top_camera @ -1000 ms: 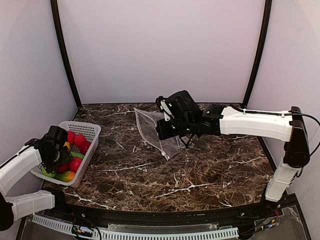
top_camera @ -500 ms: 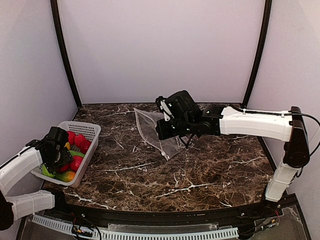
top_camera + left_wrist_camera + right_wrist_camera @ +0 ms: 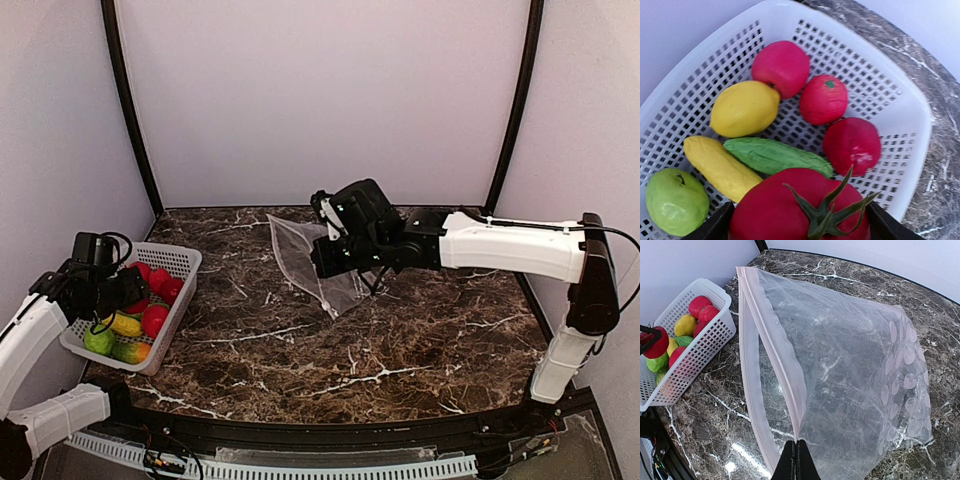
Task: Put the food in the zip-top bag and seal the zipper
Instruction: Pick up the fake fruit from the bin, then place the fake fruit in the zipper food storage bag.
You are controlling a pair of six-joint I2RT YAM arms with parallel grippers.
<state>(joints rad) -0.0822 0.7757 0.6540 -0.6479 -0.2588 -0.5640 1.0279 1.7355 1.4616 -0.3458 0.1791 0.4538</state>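
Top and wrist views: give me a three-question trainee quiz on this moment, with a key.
1. True or false: the zip-top bag is sealed shut.
2. What sits between the left fingers? A) the lemon B) the red tomato C) the round green fruit
3. Fill in: the right fingers pinch the bag by its pink ____ strip.
Key: 1 false, its mouth gapes open; 2 B; 3 zipper.
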